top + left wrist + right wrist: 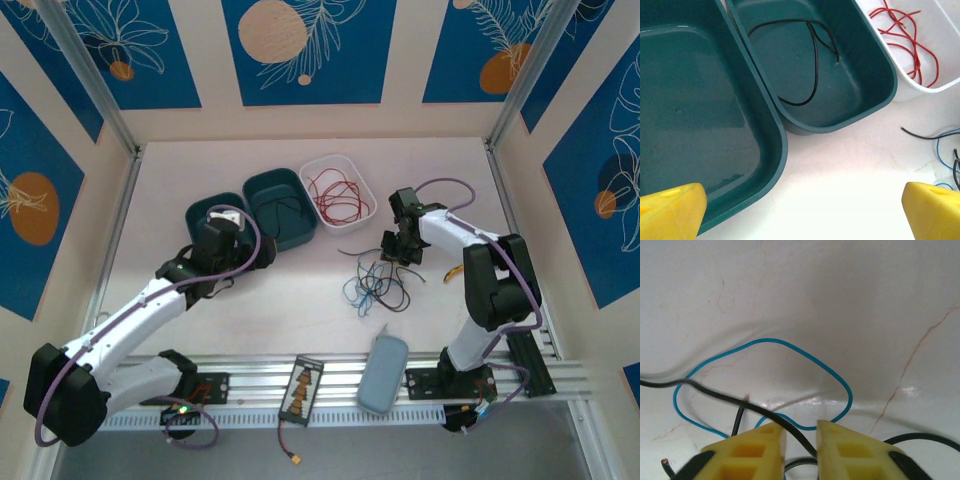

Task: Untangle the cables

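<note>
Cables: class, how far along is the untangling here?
Done: red cables lie in the white tray, one black cable in a teal tray. In hand: the right end effector straddles a black strand. Remaining: the blue and black tangle on the table.

Three trays line the far side of the bench (300,310): left tray (200,212), middle tray (265,185) at its 3 o'clock, right tray (335,160) beyond. Loose cables (375,285) lie at the right tray's 5 o'clock.
</note>
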